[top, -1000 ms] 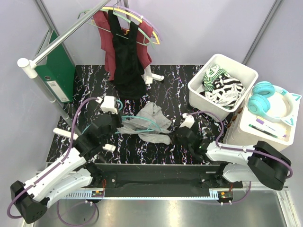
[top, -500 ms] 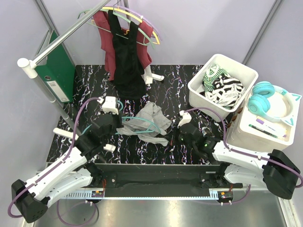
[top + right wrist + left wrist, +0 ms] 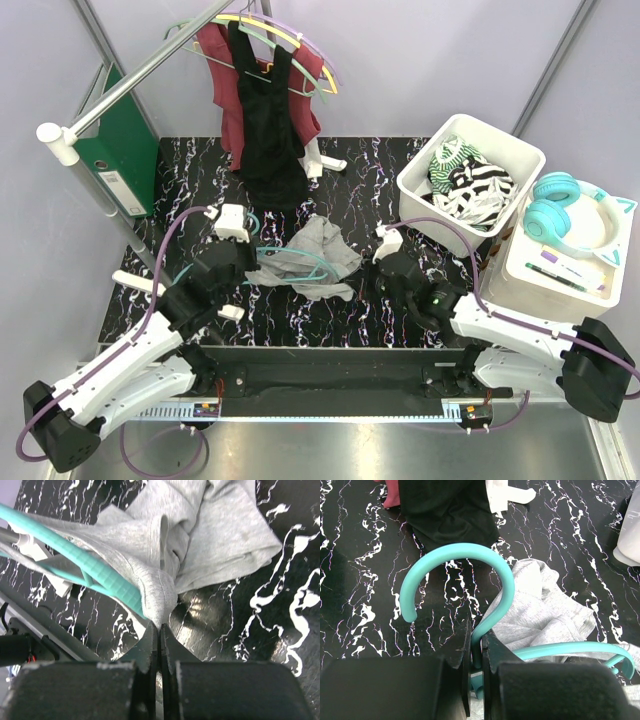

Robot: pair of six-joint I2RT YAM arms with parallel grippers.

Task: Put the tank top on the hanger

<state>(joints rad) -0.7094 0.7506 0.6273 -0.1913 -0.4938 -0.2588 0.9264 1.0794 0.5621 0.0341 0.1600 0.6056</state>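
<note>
Light grey knit tank top (image 3: 318, 245) lies bunched on the marbled table (image 3: 190, 190), partly over the thin teal plastic hanger (image 3: 465, 555). Left gripper (image 3: 476, 652) clamps the hanger's neck to steady it; right gripper (image 3: 160, 632) pinches a fabric fold, likely to draw it on.

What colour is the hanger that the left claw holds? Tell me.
Teal. The hanger shows best in the left wrist view.

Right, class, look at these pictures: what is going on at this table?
The left gripper is shut on the teal hanger at its neck, just below the hook. The right gripper pinches a fold of the grey tank top, with one hanger arm running into the fabric. The top lies bunched on the table, not yet properly hung.
</note>
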